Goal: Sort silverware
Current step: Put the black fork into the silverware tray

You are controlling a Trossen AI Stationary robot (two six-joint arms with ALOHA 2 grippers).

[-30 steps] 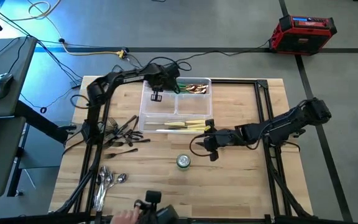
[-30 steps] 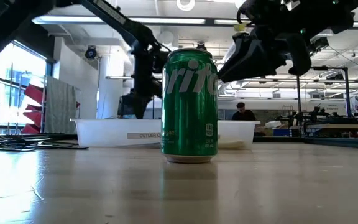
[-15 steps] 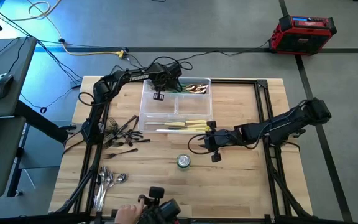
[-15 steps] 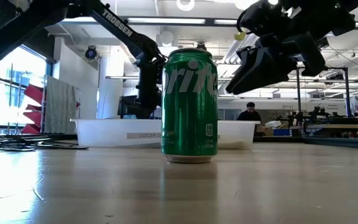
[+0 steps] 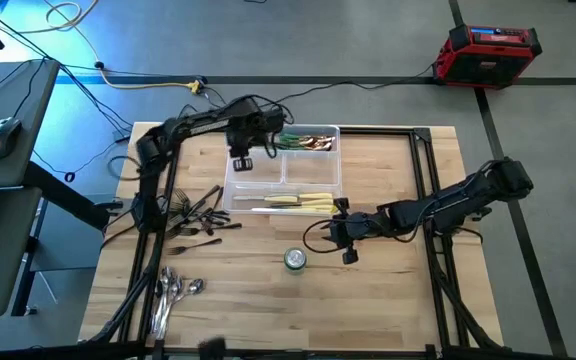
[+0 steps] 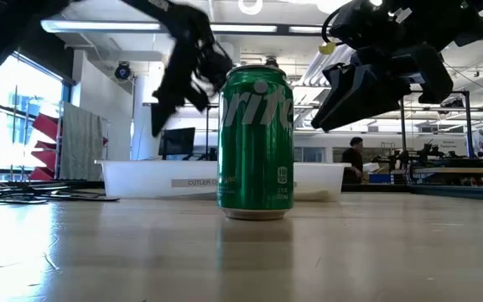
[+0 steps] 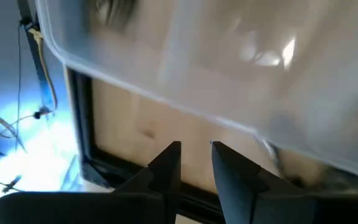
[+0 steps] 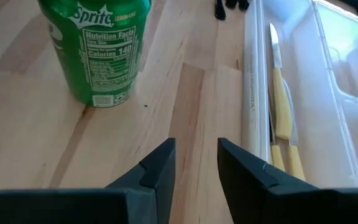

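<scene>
A clear divided tray [image 5: 308,172] lies at the table's far middle. Green-handled pieces [image 5: 308,142] lie in its far right compartment, and cream-handled knives [image 5: 303,203] [image 8: 281,118] lie in its near compartment. Dark forks [image 5: 198,215] are heaped on the table left of the tray. Silver spoons [image 5: 173,290] lie at the near left. My left gripper [image 5: 240,162] [image 7: 196,149] hangs open above the tray's far left corner, holding nothing. My right gripper [image 5: 346,250] [image 8: 196,149] stands open above the table, just near of the tray, with nothing between its fingers.
A green soda can [image 5: 295,260] [image 8: 95,50] stands upright on the table, left of my right gripper and near of the tray. A black frame [image 5: 423,190] runs along the table's edges. Bare wood lies at the near right.
My left gripper has risen and swung from over the tray's far middle toward the table's left edge, turning as it went. It now hangs over the tray's far left corner. A person's hand at the table's near edge has gone out of view.
</scene>
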